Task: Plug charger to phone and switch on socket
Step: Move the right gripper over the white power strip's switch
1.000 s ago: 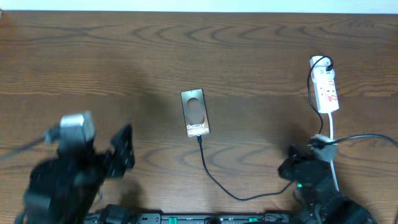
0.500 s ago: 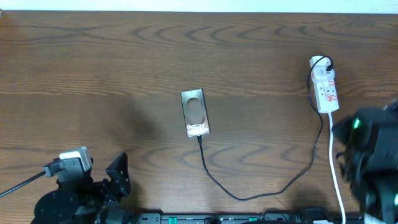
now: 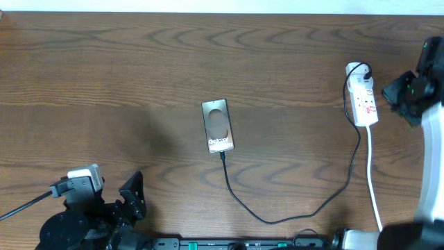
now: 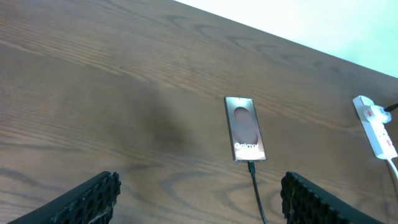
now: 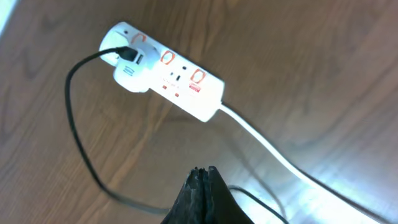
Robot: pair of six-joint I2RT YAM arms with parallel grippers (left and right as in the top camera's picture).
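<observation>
**Charger in place at the phone; socket switch not yet pressed.**

On the wooden table [image 3: 104,69], the socket [image 3: 362,103] is laid near the right edge, and the right gripper [image 5: 202,177] is held just beside it, apart, clenched on nothing. The left gripper [image 4: 198,199] is spread wide and empty at the near edge, well apart from the phone [image 3: 217,126], which is laid flat mid-table. The charger [image 3: 227,173] is run from the phone's near end round to its plug [image 5: 127,55] at the socket's far end. The press is best made straight down with the closed tips, lightly, so the strip is not shoved. Which of the red marks [image 5: 166,58] is the plug's switch, and whether it is already on, cannot be made out. The connector's seating is too small to confirm.
</observation>
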